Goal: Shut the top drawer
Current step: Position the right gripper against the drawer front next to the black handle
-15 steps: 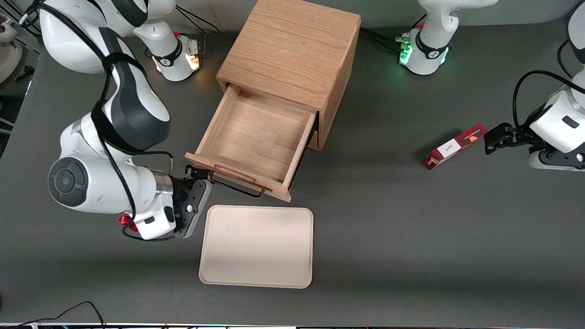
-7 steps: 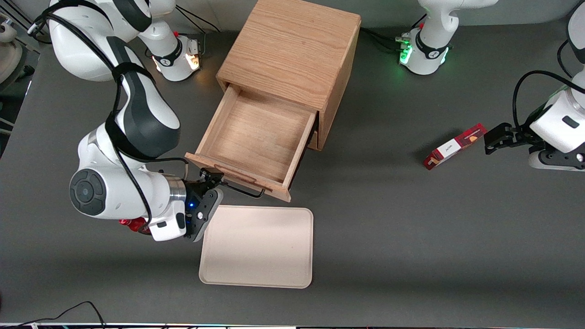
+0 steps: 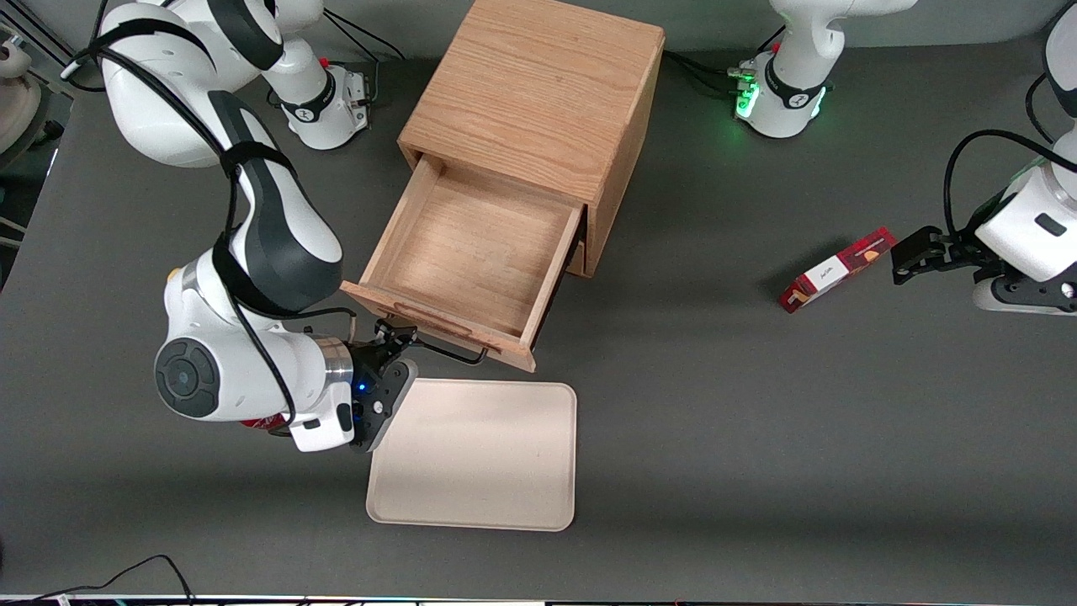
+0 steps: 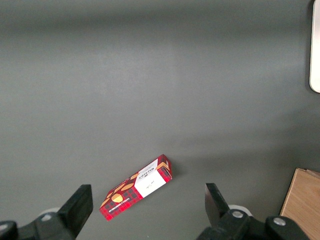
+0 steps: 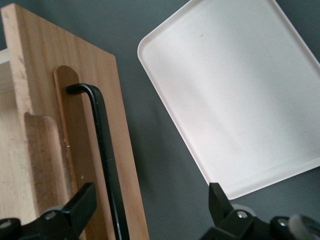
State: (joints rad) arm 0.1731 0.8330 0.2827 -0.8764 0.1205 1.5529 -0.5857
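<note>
The top drawer point(image 3: 471, 252) of the oak cabinet point(image 3: 538, 93) stands pulled far out and empty. Its black wire handle point(image 3: 446, 352) runs along the raised front lip. My right gripper point(image 3: 395, 341) is open and sits just in front of the drawer front, at the handle's end toward the working arm, between the drawer and the tray. In the right wrist view the drawer front point(image 5: 100, 150) and the handle point(image 5: 102, 150) pass between my spread fingers point(image 5: 80, 205); the gripper point(image 5: 150, 210) holds nothing. The lower drawer is hidden under the top one.
A beige tray point(image 3: 475, 454) lies flat on the grey table just in front of the drawer, nearer the front camera; it also shows in the right wrist view point(image 5: 235, 95). A red snack box point(image 3: 837, 269) lies toward the parked arm's end, also in the left wrist view point(image 4: 136, 187).
My right arm has come down in front of the drawer, and the gripper has stayed near the handle's end. The drawer has not moved.
</note>
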